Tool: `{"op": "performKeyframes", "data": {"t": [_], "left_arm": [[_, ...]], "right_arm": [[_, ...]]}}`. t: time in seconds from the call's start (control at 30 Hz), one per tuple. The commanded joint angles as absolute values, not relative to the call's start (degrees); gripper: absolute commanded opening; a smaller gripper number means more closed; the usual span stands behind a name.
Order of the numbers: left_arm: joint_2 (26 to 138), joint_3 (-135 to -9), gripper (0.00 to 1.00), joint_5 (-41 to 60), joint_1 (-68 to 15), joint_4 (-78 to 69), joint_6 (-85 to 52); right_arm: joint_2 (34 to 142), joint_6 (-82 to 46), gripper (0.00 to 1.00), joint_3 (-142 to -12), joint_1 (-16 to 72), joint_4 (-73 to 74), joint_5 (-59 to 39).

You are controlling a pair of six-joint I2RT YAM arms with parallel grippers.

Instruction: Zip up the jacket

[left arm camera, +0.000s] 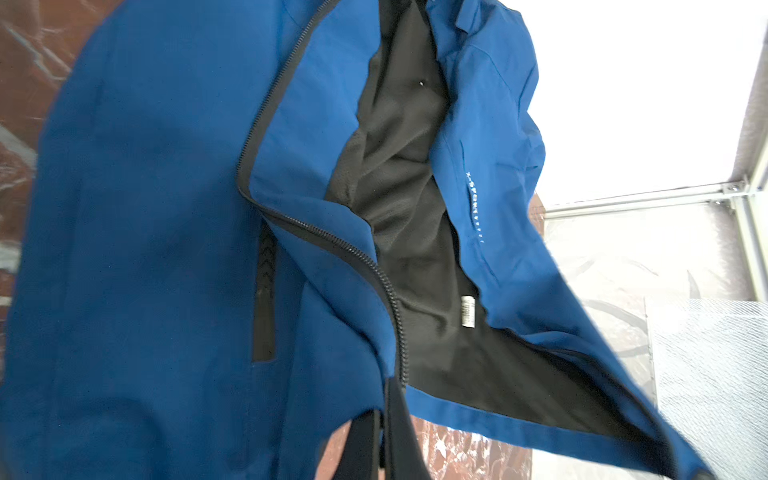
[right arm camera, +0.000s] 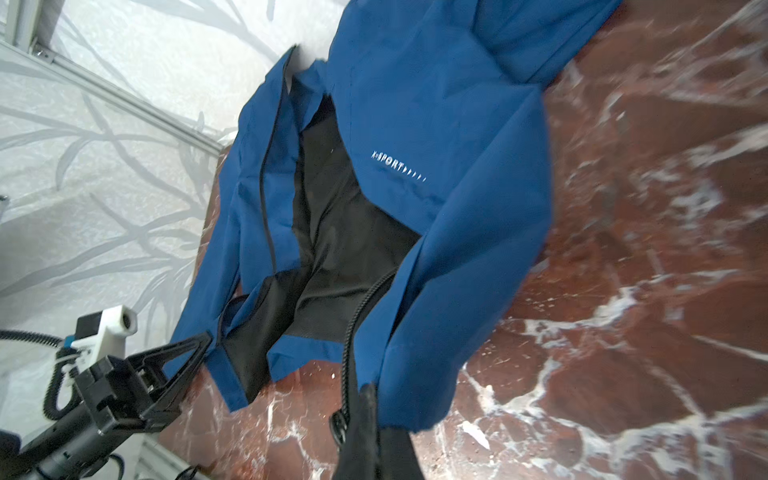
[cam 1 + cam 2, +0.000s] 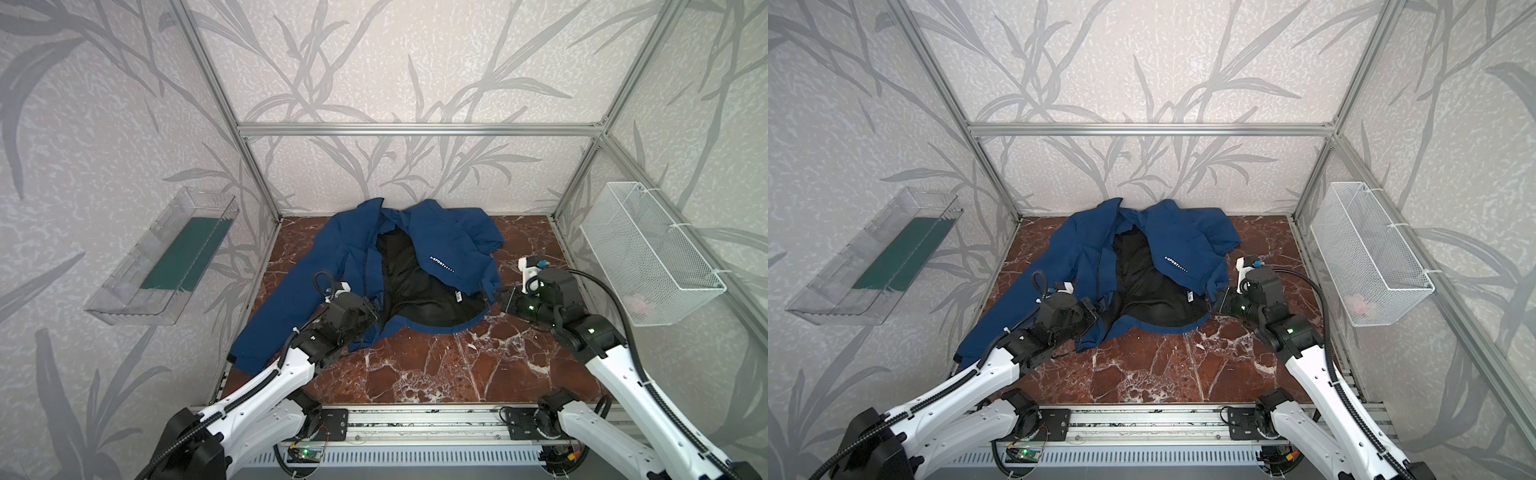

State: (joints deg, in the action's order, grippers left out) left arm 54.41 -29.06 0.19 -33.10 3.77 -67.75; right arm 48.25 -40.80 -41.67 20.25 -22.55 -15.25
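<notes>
Between the two grippers, on the marble table [image 3: 436, 365], the jacket [image 3: 332, 249] is laid front-up and wide open. Its collar is stretched away beyond both sets of fingertips, and one sleeve is trailed back alongside the left arm.

The left gripper [image 3: 375, 308] is seen clenched on the hem corner of the front panel on its own side. In the left wrist view the black zipper teeth [image 1: 332, 241] are run straight down into its closed fingers [image 1: 388, 432].

The right gripper [image 3: 498, 297] is likewise clamped on the lower corner of the opposite panel. What looks like the slider [image 2: 338, 428] is hung just beside its fingertip [image 2: 368, 409], though this cannot be made out for certain. The white chest lettering [image 2: 397, 166] is carried on that same panel, further out from the right gripper.

Across the gap from one grip to the other, a broad wedge of black lining [image 3: 411, 282] is exposed, and the two zipper edges are kept well apart at the hem.

As for progress, only the opening step is judged done: both bottom corners are secured. Everything else is left. The edges are yet to be brought together, the zipper end is not yet seated, and no length of the zip has been closed.
</notes>
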Motion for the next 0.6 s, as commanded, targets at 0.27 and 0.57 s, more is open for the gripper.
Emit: {"op": "performKeyframes", "data": {"t": [0.27,0.57], "left_arm": [[64.56,-31.42,0.00,7.43,-38.72,-17.63,-68.81],[68.49,-33.77,0.00,6.79,-40.95,-16.96,-67.39]], "right_arm": [[42.02,-53.20,0.00,-22.63,20.26,13.01,-26.02],[38.78,-58.10,0.00,-20.09,20.21,-13.10,-9.36]]}}
